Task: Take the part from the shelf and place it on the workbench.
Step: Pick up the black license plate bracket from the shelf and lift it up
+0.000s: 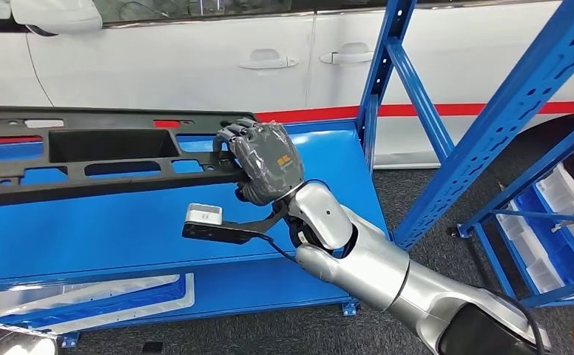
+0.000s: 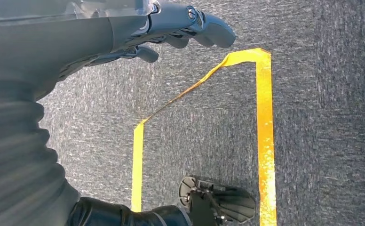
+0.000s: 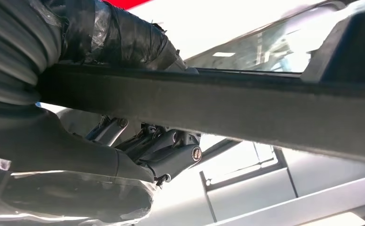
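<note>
Clearly, one long black part [image 1: 84,159] is being held above the blue shelf [image 1: 158,237] in the upper left of the head view, its right end reaching the middle of the frame. The right hand [image 1: 265,163] is gripping that end, fingers curling over the far edge and the thumb sitting beneath; an orange mark on the back of the hand is too small to read. In the right wrist view the part [image 3: 246,106] is running as a dark bar across the frame with the fingers [image 3: 171,150] wrapping under it. The left hand [image 2: 171,28] is hanging over grey carpet [image 2: 321,117] marked with yellow tape [image 2: 264,141], its fingers loosely apart and holding nothing. Behind the shelf one white car [image 1: 195,66] is standing, two door handles showing. White bins [image 1: 565,214] are sitting at the right edge.
</note>
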You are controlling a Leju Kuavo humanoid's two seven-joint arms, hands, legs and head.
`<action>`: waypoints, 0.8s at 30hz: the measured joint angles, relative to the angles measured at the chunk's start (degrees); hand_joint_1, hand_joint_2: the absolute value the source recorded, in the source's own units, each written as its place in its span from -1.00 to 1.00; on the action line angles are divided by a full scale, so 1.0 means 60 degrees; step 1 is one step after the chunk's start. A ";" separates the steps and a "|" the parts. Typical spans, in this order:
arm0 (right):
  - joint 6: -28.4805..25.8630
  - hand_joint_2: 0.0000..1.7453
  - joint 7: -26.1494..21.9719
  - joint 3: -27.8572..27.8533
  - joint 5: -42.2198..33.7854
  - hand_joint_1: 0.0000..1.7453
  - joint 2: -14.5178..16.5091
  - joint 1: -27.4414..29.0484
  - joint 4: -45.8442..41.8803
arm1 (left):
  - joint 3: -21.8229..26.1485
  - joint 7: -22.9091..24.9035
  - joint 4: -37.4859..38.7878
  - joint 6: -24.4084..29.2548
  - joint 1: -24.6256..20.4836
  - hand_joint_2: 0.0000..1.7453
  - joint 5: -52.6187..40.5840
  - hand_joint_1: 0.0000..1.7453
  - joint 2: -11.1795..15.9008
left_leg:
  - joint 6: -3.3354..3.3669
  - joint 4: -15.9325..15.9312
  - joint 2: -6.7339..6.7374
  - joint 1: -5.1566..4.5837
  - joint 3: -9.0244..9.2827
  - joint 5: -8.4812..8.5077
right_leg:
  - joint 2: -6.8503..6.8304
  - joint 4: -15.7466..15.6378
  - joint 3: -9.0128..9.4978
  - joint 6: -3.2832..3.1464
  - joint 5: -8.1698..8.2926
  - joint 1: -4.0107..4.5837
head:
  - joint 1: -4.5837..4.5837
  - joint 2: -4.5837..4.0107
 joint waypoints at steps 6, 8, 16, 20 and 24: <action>0.0127 1.00 -0.0390 0.0000 -0.0913 1.00 0.0011 0.0001 -0.0289 | 0.0000 -0.0107 0.0010 0.0025 0.0014 1.00 0.0115 -1.00 0.0038 | -0.0329 0.0172 -0.0025 -0.0002 -0.0274 -0.0003 | -0.0031 -0.0810 0.0174 -0.0298 0.0412 0.0014 | 0.0047 0.0001; 0.0166 1.00 -0.0434 0.0003 -0.0983 1.00 0.0011 0.0002 -0.0362 | 0.0000 -0.0074 0.0014 0.0031 0.0023 1.00 0.0122 -1.00 0.0055 | -0.0437 0.1015 -0.0030 0.0043 -0.0588 -0.0801 | -0.0054 -0.0844 -0.0025 -0.0408 0.0603 -0.0024 | 0.0016 0.0001; 0.0239 1.00 -0.0565 0.0030 -0.1072 1.00 0.0010 0.0053 -0.0466 | -0.0004 0.0077 0.0014 0.0033 -0.0037 1.00 0.0047 -1.00 0.0172 | -0.0532 0.0433 -0.0035 0.0135 0.0929 -0.0947 | -0.0057 -0.0640 -0.0951 -0.0255 0.1206 -0.0037 | 0.0004 0.0001; 0.0296 1.00 -0.0611 0.0033 -0.1135 1.00 0.0010 0.0049 -0.0513 | -0.0004 0.0234 0.0014 -0.0059 -0.0060 1.00 -0.0034 -1.00 0.0226 | -0.0233 -0.0105 -0.0055 0.0094 0.1092 -0.0890 | -0.0064 -0.0660 -0.1019 -0.0027 0.1400 -0.0029 | -0.0019 0.0000; 0.0360 1.00 -0.0633 0.0033 -0.1222 1.00 -0.0007 0.0059 -0.0524 | -0.0007 0.0538 0.0014 -0.0269 -0.0063 1.00 -0.0078 -1.00 0.0344 | 0.0046 -0.0141 0.0019 0.0116 0.0736 -0.0495 | -0.0048 0.0823 -0.1509 0.0104 -0.0040 -0.0050 | 0.0028 0.0001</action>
